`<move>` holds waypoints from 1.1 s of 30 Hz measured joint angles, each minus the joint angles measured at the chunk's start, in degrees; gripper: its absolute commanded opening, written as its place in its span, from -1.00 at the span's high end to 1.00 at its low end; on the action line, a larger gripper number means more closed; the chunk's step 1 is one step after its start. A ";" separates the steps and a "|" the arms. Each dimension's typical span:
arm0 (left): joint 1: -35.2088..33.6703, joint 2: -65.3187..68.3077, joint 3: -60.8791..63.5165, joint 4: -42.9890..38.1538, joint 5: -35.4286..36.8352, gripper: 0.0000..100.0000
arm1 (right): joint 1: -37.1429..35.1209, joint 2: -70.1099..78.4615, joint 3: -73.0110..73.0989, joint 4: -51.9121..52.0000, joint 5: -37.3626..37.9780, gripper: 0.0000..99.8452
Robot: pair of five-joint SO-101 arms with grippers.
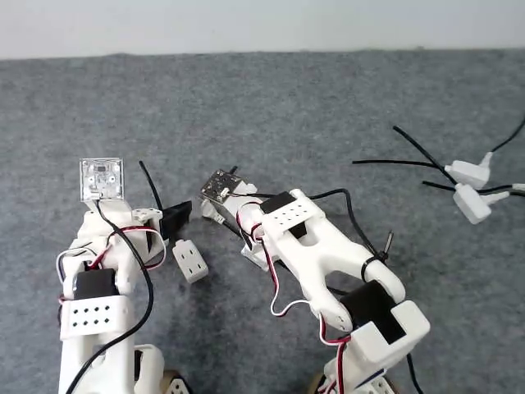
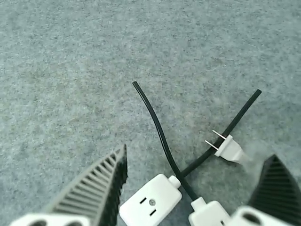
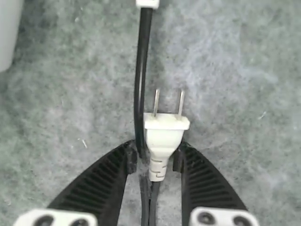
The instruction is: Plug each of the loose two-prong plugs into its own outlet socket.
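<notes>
I judge the left arm should first pinch the outlet socket (image 2: 150, 205) by its sides to brace it. The right arm should then square the prongs (image 3: 180, 102) to the slots (image 2: 142, 201) and push straight in. The left gripper (image 2: 197, 157) stands spread wide, its fingers on either side of the socket on the grey carpet (image 2: 70, 70) at near left, gripping nothing. Right of it, the right gripper (image 3: 156, 153) is clenched on the two-prong plug (image 3: 164, 132), pinching its white body behind the prongs. At far right, two more white cord ends (image 1: 467, 173) lie well apart from both arms.
</notes>
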 measured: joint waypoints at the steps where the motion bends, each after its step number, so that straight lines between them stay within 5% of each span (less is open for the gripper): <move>1: 0.00 0.00 0.35 0.00 0.00 0.18 | 0.00 0.00 0.00 0.00 0.00 0.71; 33: 0.00 0.00 0.53 0.00 0.00 0.18 | 0.09 0.00 0.00 0.00 -1.41 0.71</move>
